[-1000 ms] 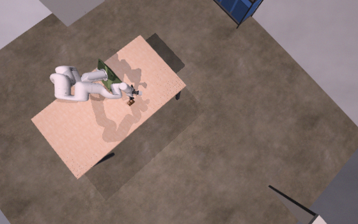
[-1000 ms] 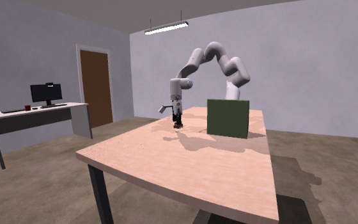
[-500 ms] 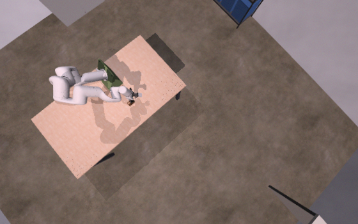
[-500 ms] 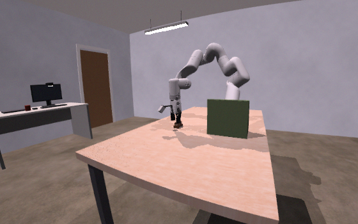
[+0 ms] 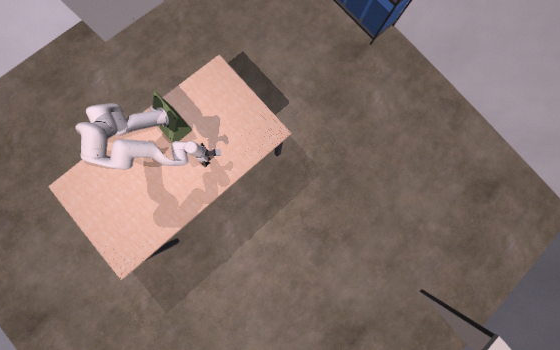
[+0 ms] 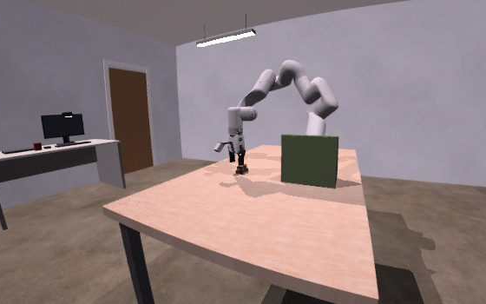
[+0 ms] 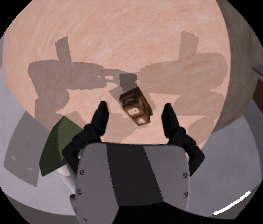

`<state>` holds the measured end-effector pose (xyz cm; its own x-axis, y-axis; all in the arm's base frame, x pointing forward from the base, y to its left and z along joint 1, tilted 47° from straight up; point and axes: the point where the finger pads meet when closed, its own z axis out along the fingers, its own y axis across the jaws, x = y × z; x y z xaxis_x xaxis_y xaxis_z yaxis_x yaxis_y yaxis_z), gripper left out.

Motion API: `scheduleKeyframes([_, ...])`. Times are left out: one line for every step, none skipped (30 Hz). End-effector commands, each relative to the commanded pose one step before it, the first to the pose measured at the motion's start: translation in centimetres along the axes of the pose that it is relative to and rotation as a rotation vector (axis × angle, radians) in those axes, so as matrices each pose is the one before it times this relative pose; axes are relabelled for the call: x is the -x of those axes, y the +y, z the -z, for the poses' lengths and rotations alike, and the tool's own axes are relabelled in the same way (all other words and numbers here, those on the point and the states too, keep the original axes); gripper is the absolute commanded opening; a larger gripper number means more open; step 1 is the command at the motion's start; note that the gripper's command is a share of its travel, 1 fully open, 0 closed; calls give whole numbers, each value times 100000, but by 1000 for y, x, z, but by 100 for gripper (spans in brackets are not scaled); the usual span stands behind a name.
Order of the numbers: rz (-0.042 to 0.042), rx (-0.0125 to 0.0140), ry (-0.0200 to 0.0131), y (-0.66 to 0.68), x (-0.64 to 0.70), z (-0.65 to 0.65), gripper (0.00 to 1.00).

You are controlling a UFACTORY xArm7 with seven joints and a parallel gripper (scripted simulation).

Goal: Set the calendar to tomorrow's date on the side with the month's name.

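The small brown calendar tray with its cubes (image 7: 135, 106) sits on the wooden table, seen from above in the wrist view; its digits are too small to read. It also shows in the exterior view (image 6: 241, 169) under the arm's hand. In the overhead view the hand hides it. My gripper (image 7: 135, 108) is open and empty, pointing down, with one finger on each side of the tray and above it. It also shows in the exterior view (image 6: 238, 160) and in the overhead view (image 5: 208, 156).
A dark green upright panel (image 6: 309, 160) stands on the table beside the arm's base, also in the overhead view (image 5: 170, 123) and at the wrist view's lower left (image 7: 58, 143). The table's edge (image 5: 249, 170) is not far from the gripper. A desk with a monitor (image 6: 62, 126) stands far off.
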<state>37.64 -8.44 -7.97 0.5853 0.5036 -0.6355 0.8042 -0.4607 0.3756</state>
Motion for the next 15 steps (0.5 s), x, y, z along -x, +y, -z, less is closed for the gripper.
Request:
scheduleKeyframes([1690,-180,355,860,52,166,100])
scheduleKeyframes([1302,-3,0,54,16,0,100])
scheduleKeyframes([0,0,0,0,0,0,100])
scheduleKeyframes([0,0,0,0,0,0,100])
scheduleKeyframes([1979,-3,0,82,27,0,100])
scheduleKeyframes([2452,0,0,103,36,0,100])
scheduleKeyframes([2619,4,0,111,42,0,100])
scheduleKeyframes([1425,4,0,508,205,0,100])
scheduleKeyframes([0,0,0,853,358,0,100])
scheduleKeyframes([0,0,1,556,233,0,100])
scheduleKeyframes([0,0,0,253,107,0,100])
scheduleKeyframes([0,0,0,43,18,0,100])
scheduleKeyframes([102,0,0,4,2,0,100])
scheduleKeyframes([598,-2,0,24,10,0,100])
scheduleKeyframes([1309,-3,0,52,22,0,100])
